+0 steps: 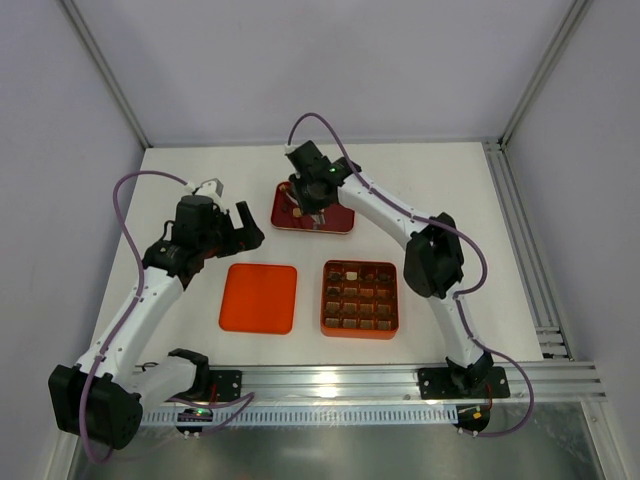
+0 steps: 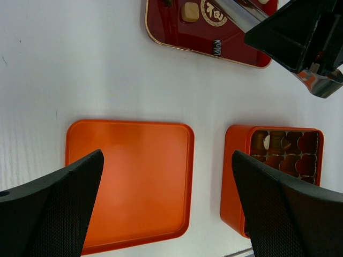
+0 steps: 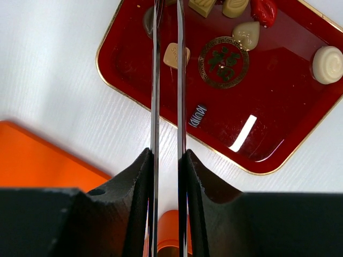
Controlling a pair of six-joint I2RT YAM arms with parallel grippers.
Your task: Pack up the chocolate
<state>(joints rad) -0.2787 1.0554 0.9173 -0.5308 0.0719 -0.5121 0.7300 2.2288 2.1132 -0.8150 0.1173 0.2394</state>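
Loose chocolate lies on a red tray (image 1: 340,222): a tan square (image 3: 170,53), a cream teardrop (image 3: 247,33), a white round piece (image 3: 327,64) and a dark wrapped one (image 3: 197,115). My right gripper (image 3: 167,155) is shut on thin metal tweezers (image 3: 155,80). Their two arms stand a little apart and reach over the tray's far left part; the tips run out of view. The orange gridded box (image 1: 326,298) holds several pieces (image 2: 278,142). My left gripper (image 2: 166,203) is open and empty, hovering high above the back edge of the flat orange lid (image 2: 128,176).
The lid (image 1: 259,298) lies just left of the box near the table's front. The red tray (image 2: 177,27) sits behind them. The right arm (image 1: 430,255) passes over the table right of the box. A metal rail (image 1: 400,380) runs along the near edge.
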